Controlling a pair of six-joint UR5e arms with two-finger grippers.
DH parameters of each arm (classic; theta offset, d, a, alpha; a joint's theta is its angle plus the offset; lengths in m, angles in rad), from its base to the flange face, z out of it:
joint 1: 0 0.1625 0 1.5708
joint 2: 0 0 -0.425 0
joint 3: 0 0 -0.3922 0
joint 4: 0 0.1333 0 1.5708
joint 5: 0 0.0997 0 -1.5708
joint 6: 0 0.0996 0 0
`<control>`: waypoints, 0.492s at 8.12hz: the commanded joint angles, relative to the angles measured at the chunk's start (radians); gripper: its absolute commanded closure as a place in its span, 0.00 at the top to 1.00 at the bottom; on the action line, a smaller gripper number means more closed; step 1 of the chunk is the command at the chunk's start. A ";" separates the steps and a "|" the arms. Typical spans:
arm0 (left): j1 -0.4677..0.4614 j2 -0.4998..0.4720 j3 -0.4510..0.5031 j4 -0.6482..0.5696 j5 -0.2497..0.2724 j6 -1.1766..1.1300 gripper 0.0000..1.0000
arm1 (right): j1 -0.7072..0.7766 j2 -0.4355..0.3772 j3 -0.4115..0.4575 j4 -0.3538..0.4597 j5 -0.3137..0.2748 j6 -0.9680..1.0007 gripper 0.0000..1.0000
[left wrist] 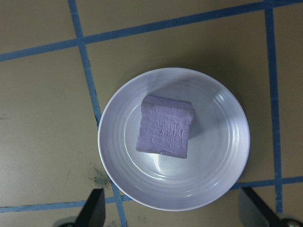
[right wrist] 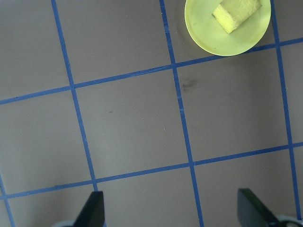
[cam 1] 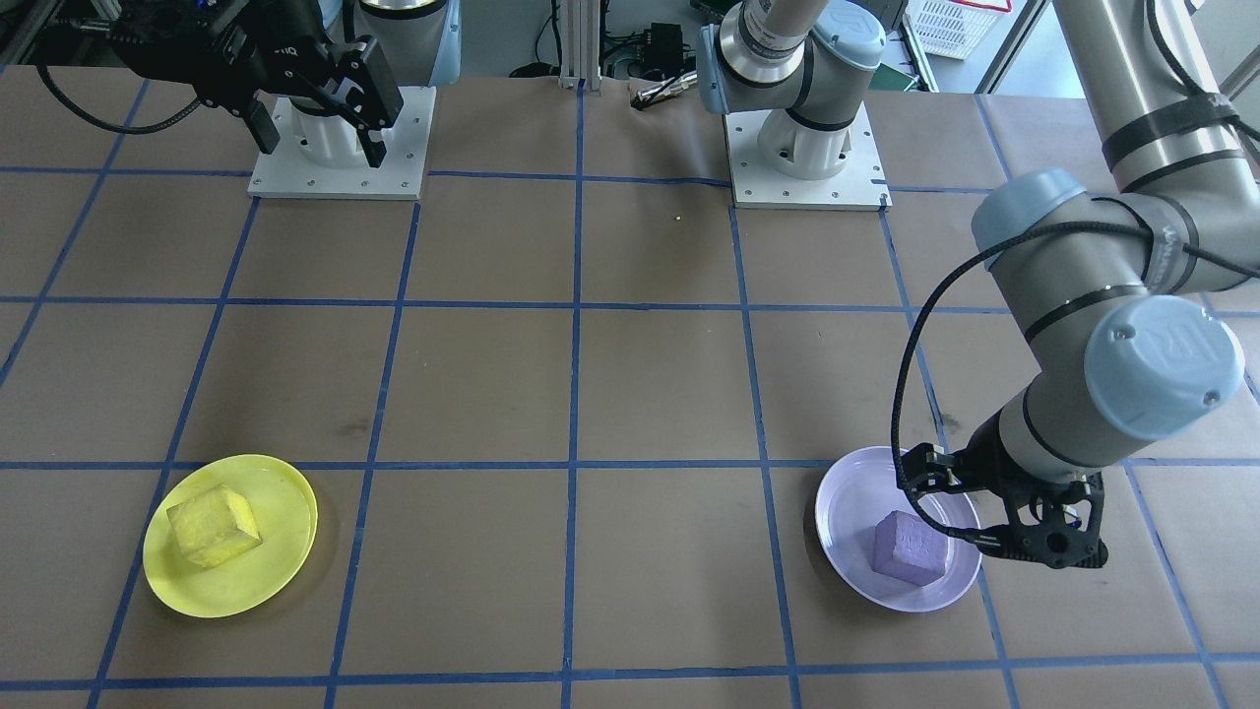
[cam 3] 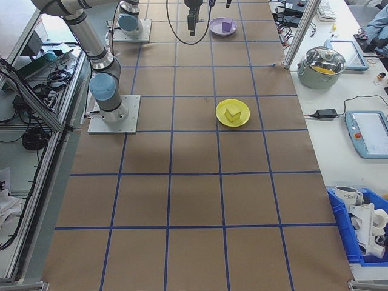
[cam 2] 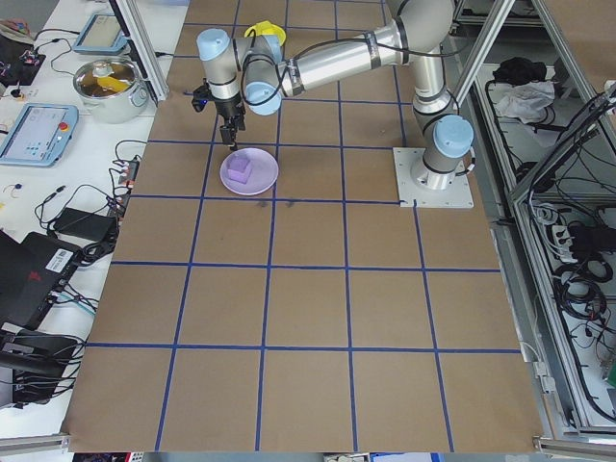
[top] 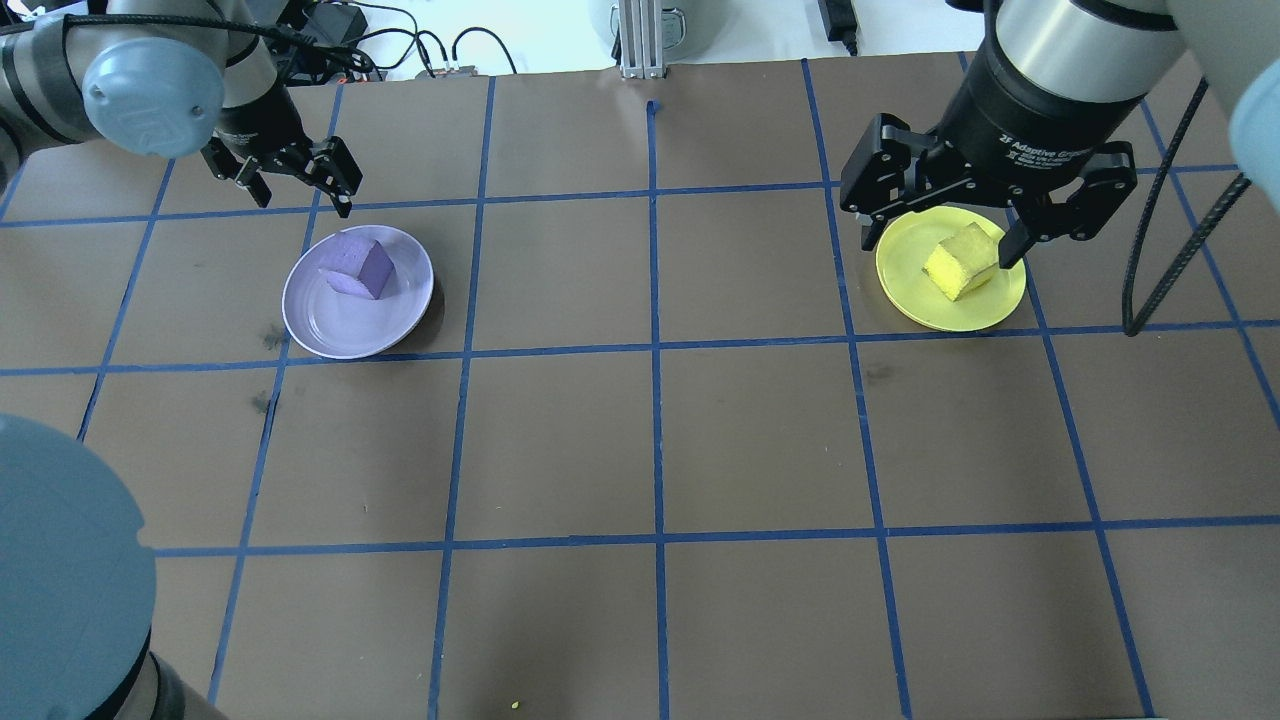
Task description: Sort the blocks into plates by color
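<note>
The purple block [top: 358, 265] lies inside the lavender plate [top: 340, 335] on the left half of the table. My left gripper [top: 290, 180] hangs open and empty just beyond that plate's far edge; its wrist view looks straight down on the purple block [left wrist: 164, 127]. The yellow block [top: 960, 262] rests in the yellow plate [top: 950, 315] on the right. My right gripper [top: 940, 235] is open and empty, held high. In the front-facing view the right gripper [cam 1: 322, 143] sits back near its own base, far from the yellow plate [cam 1: 285, 571].
The brown table is marked into squares with blue tape. Both arm bases stand on white mounting plates [cam 1: 340, 182] along the robot's side. A pot [cam 2: 108, 82], tablets and cables lie on a side bench, and a blue bin [cam 3: 364, 224] stands off the table.
</note>
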 commanded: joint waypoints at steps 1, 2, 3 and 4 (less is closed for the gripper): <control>-0.038 0.150 -0.003 -0.063 -0.007 -0.147 1.00 | 0.000 0.000 0.000 0.000 0.000 0.000 1.00; -0.063 0.204 -0.006 -0.094 -0.012 -0.219 1.00 | 0.000 0.000 0.000 0.000 0.000 -0.001 1.00; -0.100 0.253 -0.007 -0.131 -0.012 -0.290 1.00 | 0.000 0.000 0.000 0.000 0.000 0.000 1.00; -0.133 0.288 -0.009 -0.146 -0.012 -0.335 1.00 | 0.000 0.000 0.000 0.000 0.000 0.000 1.00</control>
